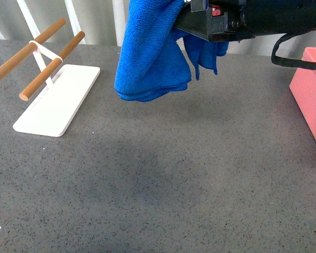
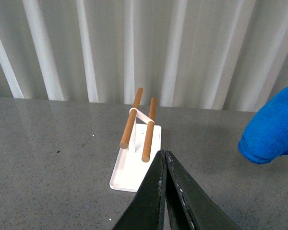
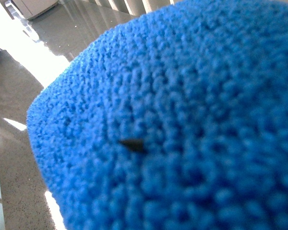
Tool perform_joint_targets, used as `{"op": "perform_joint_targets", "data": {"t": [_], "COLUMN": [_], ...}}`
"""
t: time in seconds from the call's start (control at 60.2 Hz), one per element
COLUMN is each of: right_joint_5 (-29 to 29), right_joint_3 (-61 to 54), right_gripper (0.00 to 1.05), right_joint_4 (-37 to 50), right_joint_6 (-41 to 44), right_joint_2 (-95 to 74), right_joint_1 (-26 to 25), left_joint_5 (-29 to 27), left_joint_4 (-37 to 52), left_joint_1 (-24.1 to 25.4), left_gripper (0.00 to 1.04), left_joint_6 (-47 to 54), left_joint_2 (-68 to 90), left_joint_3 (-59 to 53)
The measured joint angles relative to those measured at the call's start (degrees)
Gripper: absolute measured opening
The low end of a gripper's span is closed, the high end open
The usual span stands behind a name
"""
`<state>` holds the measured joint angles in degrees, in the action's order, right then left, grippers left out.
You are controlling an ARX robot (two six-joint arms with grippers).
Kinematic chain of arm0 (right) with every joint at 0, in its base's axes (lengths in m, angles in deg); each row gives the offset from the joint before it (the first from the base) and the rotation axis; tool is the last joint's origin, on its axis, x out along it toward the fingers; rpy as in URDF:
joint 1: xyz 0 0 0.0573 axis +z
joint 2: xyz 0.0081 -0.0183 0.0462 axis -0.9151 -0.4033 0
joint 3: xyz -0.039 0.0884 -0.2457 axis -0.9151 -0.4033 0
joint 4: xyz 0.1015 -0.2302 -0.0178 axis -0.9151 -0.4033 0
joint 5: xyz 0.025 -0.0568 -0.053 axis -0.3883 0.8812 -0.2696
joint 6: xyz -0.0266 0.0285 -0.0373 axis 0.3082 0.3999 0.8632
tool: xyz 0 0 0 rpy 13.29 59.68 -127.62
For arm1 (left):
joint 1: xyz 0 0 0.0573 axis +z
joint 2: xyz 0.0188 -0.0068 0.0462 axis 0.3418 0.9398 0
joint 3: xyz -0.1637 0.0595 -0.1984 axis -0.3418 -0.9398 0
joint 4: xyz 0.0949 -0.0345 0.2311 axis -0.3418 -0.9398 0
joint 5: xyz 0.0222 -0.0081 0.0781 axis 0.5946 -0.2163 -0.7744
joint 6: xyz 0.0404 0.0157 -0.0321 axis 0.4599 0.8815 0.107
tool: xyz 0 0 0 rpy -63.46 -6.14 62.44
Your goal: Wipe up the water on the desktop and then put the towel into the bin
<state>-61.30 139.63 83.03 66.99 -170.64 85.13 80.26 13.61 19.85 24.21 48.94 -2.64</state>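
Above the desktop [image 1: 174, 174], the right pincer [image 1: 182, 24] apparently pinches the bunched, drooping blue towel [image 1: 147, 58], left pincer [image 2: 164, 156] pressed together.

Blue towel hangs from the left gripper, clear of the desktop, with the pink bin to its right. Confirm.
Wrong gripper: the blue towel hangs from the right gripper, not the left gripper; the right wrist view is filled with its cloth. It hangs clear of the desktop, pink bin to its right.

Open desktop [image 1: 163, 200] between white tray [image 1: 58, 108] and bin [image 1: 312, 95] (towel [image 1: 152, 58] hangs above, apparently clear).
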Motion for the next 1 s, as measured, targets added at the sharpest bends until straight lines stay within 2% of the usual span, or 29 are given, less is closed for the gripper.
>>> {"op": "perform_joint_targets", "data": {"t": [0.149, 0.282, 0.398, 0.498, 0.68, 0.88, 0.996], "right_joint_5": [0.0, 0.1, 0.9, 3.1, 9.4, 17.5, 22.3], "right_joint_3": [-0.1, -0.2, -0.2, 0.2, 2.5, 8.5, 12.0], "right_gripper": [0.05, 0.05, 0.05, 0.05, 0.05, 0.05, 0.05], "right_joint_4": [-0.1, -0.7, -3.4, -10.6, -21.7, -34.6, -38.4], "right_joint_6": [0.2, 0.7, 2.3, 6.8, 13.4, 25.3, 30.6], "right_joint_2": [-0.2, -0.2, -0.9, -3.0, -7.8, -14.4, -17.7], "right_joint_1": [-0.1, -0.4, -0.8, -1.8, -4.3, -7.8, -7.8], "left_joint_5": [0.0, 0.0, 0.0, 0.0, 0.0, 0.0, 0.0], "left_joint_4": [-0.2, -0.2, -0.2, -0.2, -0.2, -0.2, -0.2], "left_joint_1": [0.0, 0.0, 0.0, 0.0, 0.0, 0.0, 0.0], "left_gripper": [0.05, 0.26, 0.5, 0.71, 0.98, 0.98, 0.98], "left_joint_6": [-0.1, 0.0, 0.0, 0.0, 0.0, 0.1, 0.1], "left_joint_2": [0.0, 0.0, 0.0, 0.0, 0.0, 0.0, 0.0], "left_joint_3": [0.0, 0.0, 0.0, 0.0, 0.0, 0.0, 0.0]}}
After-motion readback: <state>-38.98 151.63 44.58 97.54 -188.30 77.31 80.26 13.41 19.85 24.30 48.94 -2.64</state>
